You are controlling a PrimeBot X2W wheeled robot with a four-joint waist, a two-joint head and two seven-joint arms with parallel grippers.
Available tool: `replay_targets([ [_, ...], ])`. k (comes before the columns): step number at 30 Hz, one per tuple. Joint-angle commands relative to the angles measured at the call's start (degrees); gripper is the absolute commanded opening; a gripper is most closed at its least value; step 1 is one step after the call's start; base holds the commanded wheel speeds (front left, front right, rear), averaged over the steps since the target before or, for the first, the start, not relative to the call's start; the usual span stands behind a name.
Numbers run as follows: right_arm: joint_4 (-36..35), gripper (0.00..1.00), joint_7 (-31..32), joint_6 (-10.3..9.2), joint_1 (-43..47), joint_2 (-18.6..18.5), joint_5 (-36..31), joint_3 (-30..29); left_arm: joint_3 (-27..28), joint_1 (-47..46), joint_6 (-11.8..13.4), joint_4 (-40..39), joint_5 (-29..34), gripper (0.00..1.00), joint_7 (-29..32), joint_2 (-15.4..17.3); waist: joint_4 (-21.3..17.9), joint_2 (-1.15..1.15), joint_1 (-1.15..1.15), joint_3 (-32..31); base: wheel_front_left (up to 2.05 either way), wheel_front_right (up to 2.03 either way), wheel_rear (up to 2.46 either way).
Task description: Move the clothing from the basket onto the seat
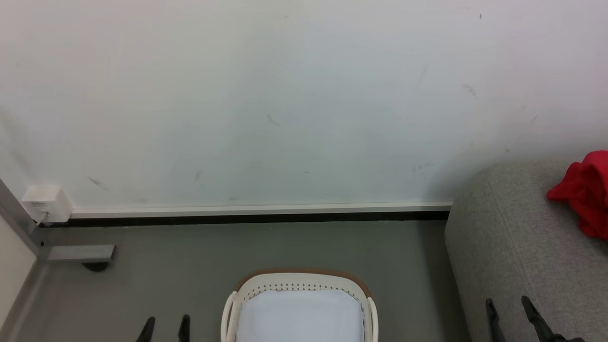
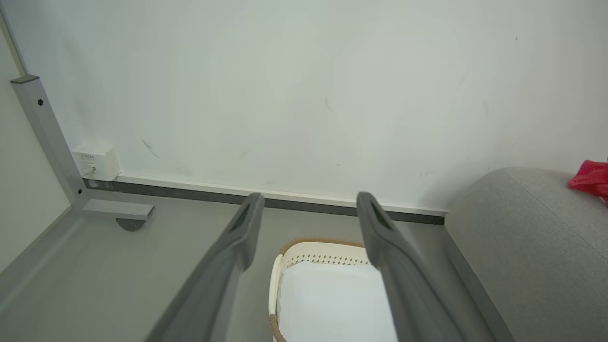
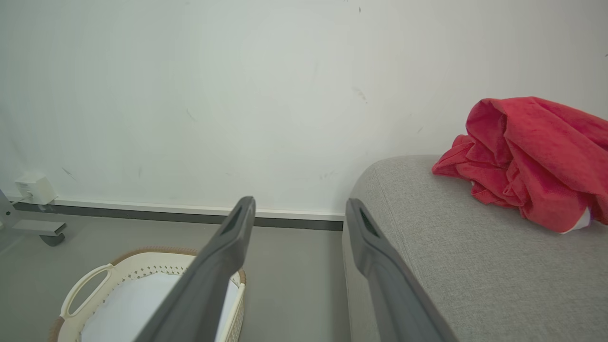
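Note:
The cream basket with its brown rim stands on the floor at the bottom centre, showing only its pale bottom; it also appears low in the right wrist view as the basket. Red clothing lies crumpled on the grey seat, seen larger as a red heap on the seat. My left gripper hangs open left of the basket, its fingers spread with nothing between. My right gripper is open over the seat's near end, holding nothing.
A white wall with a dark skirting strip runs behind the basket. A white wall box and a grey metal frame foot sit at the far left. Grey floor lies between basket and wall.

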Motion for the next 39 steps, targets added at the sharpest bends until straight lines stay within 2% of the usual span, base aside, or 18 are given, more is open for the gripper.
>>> replay_targets([
  [1, 0.1, 1.00, 0.0, -0.15, -0.8, -0.2, -0.1, -0.3, 0.1, -0.3, -0.1, 0.1, -0.6, 1.00, 0.0, 0.0, 0.0, 0.00, 0.00, 0.0, 0.00, 0.00, 0.00],
  [10, -0.1, 1.00, 0.0, -0.15, -0.9, -0.2, -0.6, 0.3, -0.2, -0.3, -0.1, -0.2, -0.1, 1.00, 0.0, 0.0, 0.2, 0.00, 0.00, 0.0, 0.00, 0.00, 0.00],
  [11, 0.0, 0.00, 0.0, 0.00, -0.6, 0.0, -0.5, 0.3, -0.4, 0.0, 0.0, -0.1, -0.2, 0.00, 0.0, -0.2, 0.2, 0.00, 0.00, 0.0, 0.00, 0.00, 0.00],
  [16, 2.2, 0.00, 0.5, 0.00, 0.4, 0.5, 0.5, 0.1, -0.6, 0.7, 0.0, 2.0, -1.2, 0.00, 0.3, -0.6, 0.2, 0.00, 0.01, 0.0, 0.00, 0.00, 0.00],
  [39, 0.0, 0.00, 6.6, -0.03, -2.2, 0.3, 25.2, -1.6, 1.5, -3.4, 0.0, 1.7, -24.3, 0.00, 6.6, -0.9, 0.1, 0.00, 0.01, 0.7, 0.00, 0.00, 0.00],
])
